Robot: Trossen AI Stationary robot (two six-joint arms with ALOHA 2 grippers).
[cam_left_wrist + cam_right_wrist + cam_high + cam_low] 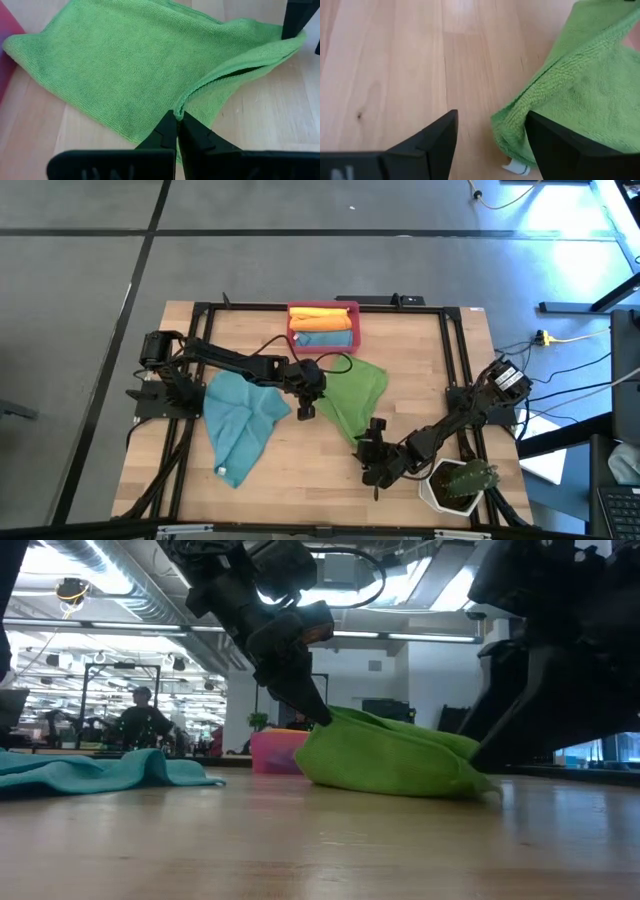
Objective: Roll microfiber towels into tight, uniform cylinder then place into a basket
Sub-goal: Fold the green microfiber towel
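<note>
**A:** Where does the job stand?

**B:** Partly done, by the look of it. The basket at the middle of the bench's far edge already holds 3 rolled towels, a yellow roll, an orange roll and a blue roll side by side. 2 more towels are not yet rolled.

**A:** Which ones?

**B:** The green towel lies loosely folded near the bench's middle, just in front of the basket. The teal towel sprawls flat toward the left edge, untouched.

**A:** And the arms?

**B:** The left claw is pressed together on an edge of the green towel, pinching it and lifting it a little off the bench. The right claw hangs low with its fingers spread wide, 1 either side of the towel's near corner, where a small white tag shows; it grips nothing.

**A:** Anything else on the bench?

**B:** A white plant pot near the front right corner, beside the right arm.

**A:** So what remains?

**B:** Likely rolling the green towel, basketing it, then the teal one.
</note>
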